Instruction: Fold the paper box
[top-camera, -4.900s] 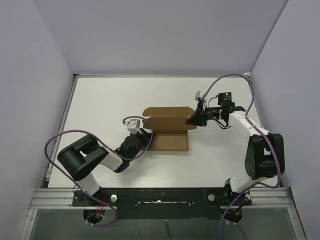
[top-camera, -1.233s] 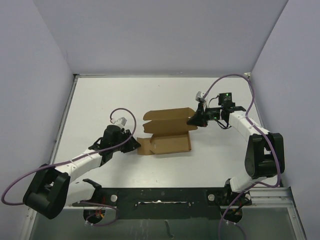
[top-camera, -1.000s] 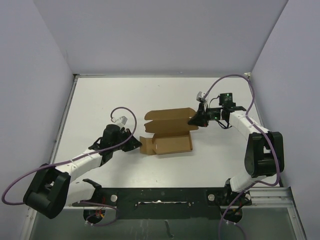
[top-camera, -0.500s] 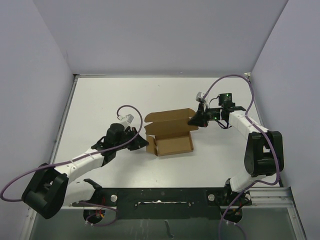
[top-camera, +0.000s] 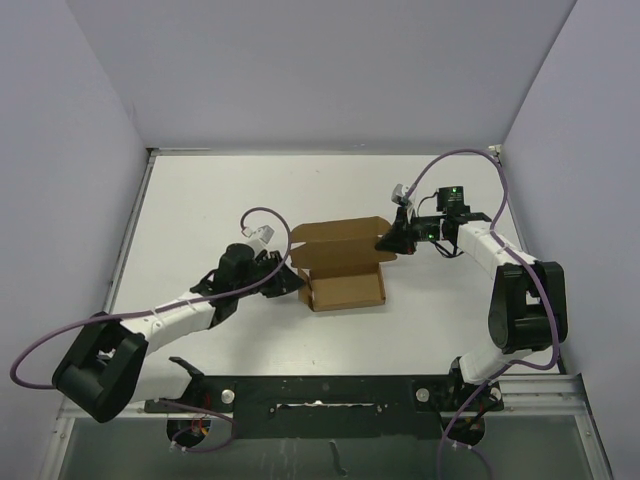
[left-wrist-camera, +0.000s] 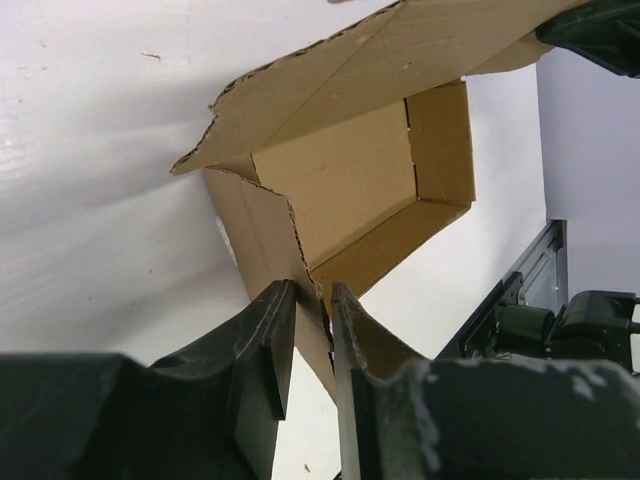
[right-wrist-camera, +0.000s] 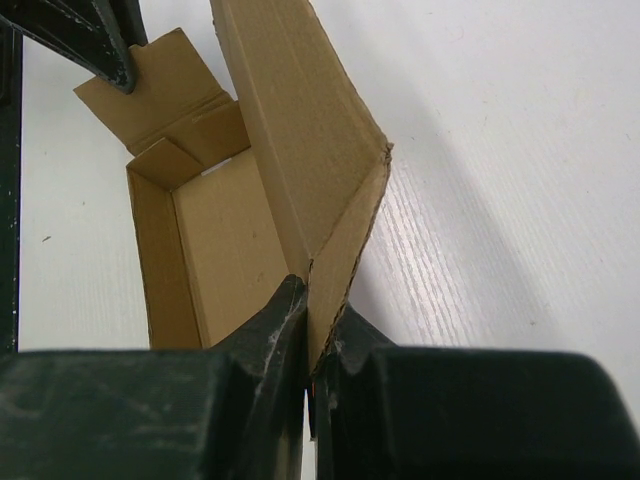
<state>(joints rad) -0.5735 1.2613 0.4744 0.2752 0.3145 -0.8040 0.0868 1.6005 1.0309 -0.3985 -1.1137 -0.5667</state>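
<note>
Brown cardboard paper box (top-camera: 345, 268) sits mid white table (top-camera: 200, 200), left gripper (top-camera: 290, 280) at its left flap, right gripper (top-camera: 383, 243) on its right-rear lid corner.

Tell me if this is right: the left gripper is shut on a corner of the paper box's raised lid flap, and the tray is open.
Not quite. The right gripper is shut on a corner of the paper box's raised lid flap, as the right wrist view shows. The tray is open, as you say.
</note>
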